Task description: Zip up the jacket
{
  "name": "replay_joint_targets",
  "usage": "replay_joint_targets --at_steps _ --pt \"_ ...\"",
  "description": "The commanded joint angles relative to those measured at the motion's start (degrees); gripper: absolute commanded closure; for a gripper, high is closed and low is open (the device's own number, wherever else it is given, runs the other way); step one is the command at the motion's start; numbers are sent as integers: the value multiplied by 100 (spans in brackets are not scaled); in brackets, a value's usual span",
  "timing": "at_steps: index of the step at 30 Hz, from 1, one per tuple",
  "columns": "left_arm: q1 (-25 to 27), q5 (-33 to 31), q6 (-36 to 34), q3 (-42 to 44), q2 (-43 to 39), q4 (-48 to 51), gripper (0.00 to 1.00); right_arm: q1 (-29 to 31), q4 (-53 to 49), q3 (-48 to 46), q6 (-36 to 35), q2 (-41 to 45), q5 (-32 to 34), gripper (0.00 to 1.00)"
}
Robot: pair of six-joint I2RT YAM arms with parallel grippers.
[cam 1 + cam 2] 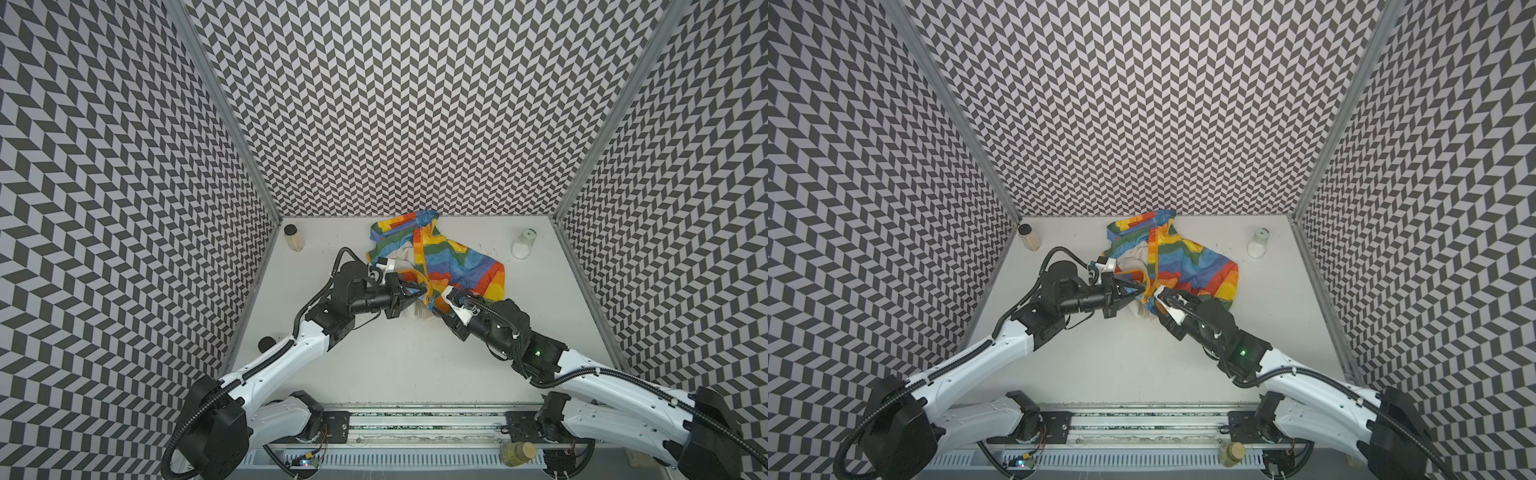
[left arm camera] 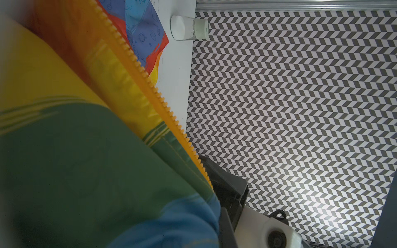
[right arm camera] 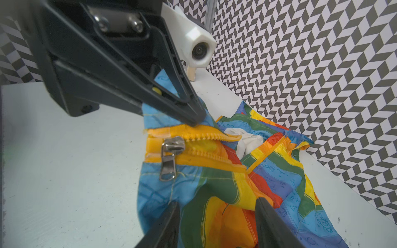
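Start at the lower edge of the right wrist view. The right gripper (image 3: 217,201) stands open, its two fingers astride a fold of the jacket (image 3: 214,184) without pinching it (judged a ready stance for taking the tab). Just above, left of centre, the zipper slider (image 3: 173,145) sits at the bottom end of the orange-yellow zipper strip (image 3: 204,160), and its pull tab (image 3: 167,168) hangs free. Beyond the slider the two tooth rows part, so treat the zip as engaged at its base but not run up. Directly above the slider, the left gripper (image 3: 194,119) is clamped shut on the blue hem beside the strip. This grip probably anchors the base so that the slider can travel without dragging the cloth. In both top views the jacket lies crumpled at the centre of the table (image 1: 395,365) and reaches to the back wall, with both grippers meeting at its near edge. Farthest back, a tan jar (image 1: 293,237) stands at centre left and a white jar (image 1: 524,243) at centre right, both well apart from the jacket.
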State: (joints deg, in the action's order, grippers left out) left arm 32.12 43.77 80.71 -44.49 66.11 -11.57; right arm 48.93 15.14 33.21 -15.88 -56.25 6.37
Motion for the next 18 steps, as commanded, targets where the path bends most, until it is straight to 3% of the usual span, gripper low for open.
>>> replay_joint_targets --at_steps 1,9,18 --pt "-30 178 118 -38 -81 -303 100 77 385 94 -152 53 -244 45" --pt "-30 176 178 17 -20 -425 100 307 419 161 -274 7 -344 48" --pt "-30 177 156 137 5 -433 100 410 507 398 -379 -162 3 54"
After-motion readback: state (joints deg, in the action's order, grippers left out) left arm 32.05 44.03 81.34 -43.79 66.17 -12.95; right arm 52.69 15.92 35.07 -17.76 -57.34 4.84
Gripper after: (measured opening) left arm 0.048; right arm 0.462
